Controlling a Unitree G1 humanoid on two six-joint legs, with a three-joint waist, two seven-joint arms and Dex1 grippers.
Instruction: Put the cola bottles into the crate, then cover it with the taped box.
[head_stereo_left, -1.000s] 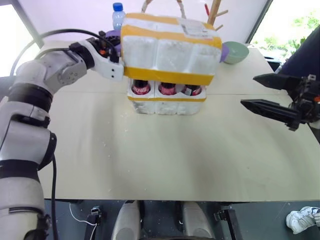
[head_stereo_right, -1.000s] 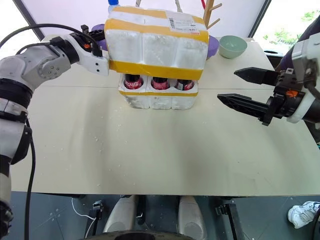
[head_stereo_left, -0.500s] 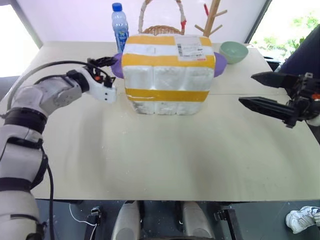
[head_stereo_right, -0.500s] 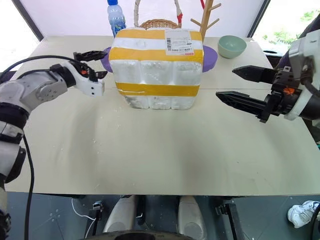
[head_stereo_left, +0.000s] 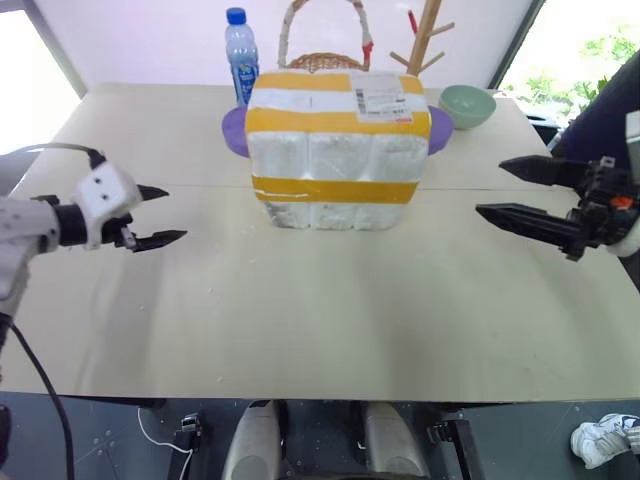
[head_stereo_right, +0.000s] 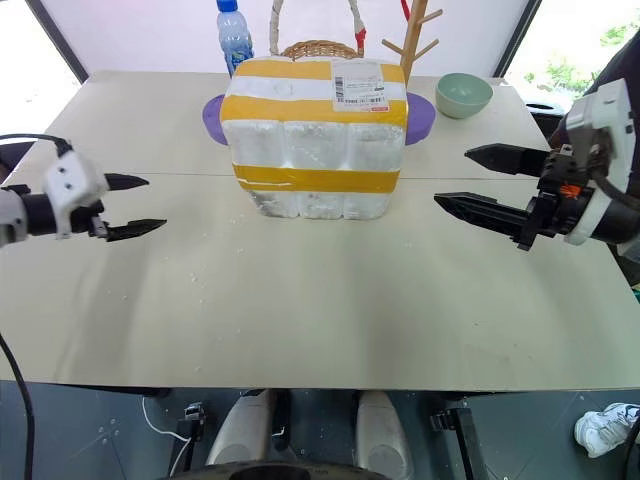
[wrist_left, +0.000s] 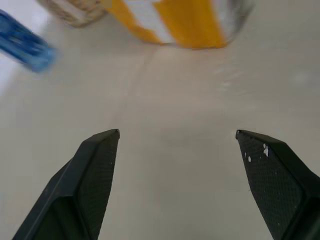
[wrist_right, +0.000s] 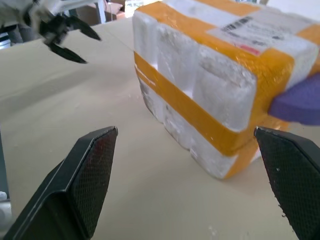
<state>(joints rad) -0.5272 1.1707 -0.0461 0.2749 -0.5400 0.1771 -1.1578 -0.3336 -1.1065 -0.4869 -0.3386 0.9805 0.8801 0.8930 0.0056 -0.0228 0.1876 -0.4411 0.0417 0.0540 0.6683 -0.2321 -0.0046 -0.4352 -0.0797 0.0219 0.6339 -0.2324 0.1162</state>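
Note:
The taped box (head_stereo_left: 338, 140), white foam with wide yellow bands and a shipping label on top, stands at the table's middle back, set down over the crate (head_stereo_left: 335, 216). Only the crate's low white edge shows under the lower band. The cola bottles are hidden under the box. My left gripper (head_stereo_left: 175, 213) hangs open and empty well left of the box, apart from it, and the right wrist view shows the left gripper (wrist_right: 70, 37) too. My right gripper (head_stereo_left: 489, 188) stands open and empty to the box's right, its fingers pointing toward it.
Behind the box stand a blue-capped water bottle (head_stereo_left: 238, 55), a wicker basket (head_stereo_left: 322, 58) and a wooden rack (head_stereo_left: 428, 35). Purple handles stick out from the box's ends, and a green bowl (head_stereo_left: 467, 104) sits back right. A person (head_stereo_left: 610, 110) is at the right edge.
The box came down over the crate and hid the bottles. My left gripper let go of it, opened and drew back to the left and down. The right gripper stayed put.

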